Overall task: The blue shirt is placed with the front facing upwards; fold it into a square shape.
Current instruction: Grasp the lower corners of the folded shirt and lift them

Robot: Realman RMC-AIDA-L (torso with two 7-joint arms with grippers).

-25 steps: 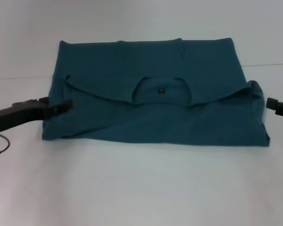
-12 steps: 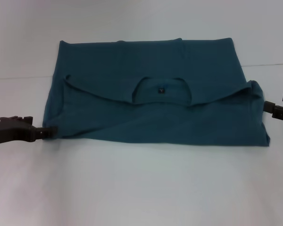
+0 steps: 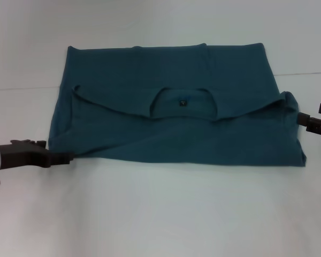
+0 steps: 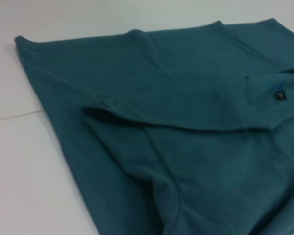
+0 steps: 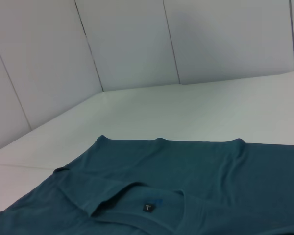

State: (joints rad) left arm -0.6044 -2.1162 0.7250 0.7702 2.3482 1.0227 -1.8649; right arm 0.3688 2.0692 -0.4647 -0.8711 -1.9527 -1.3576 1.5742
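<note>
Dark teal-blue cotton T-shirt (image 3: 171, 115), partly folded, flat on the white worktop (image 3: 160, 214) — left tool (image 3: 64, 158) at its near-left corner, right tool (image 3: 306, 120) at its right edge; both open.

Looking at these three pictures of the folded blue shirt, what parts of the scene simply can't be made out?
- The blue shirt: any chest print is hidden in all views, folded under.
- The label at the neckline: its writing is too small to read in any view.
- Left tool: in the head view, at the shirt's near left corner; it is open, not gripping cloth.
- Right tool: cut off by the head view's right edge.
- Neither wrist view shows its own tool.
</note>
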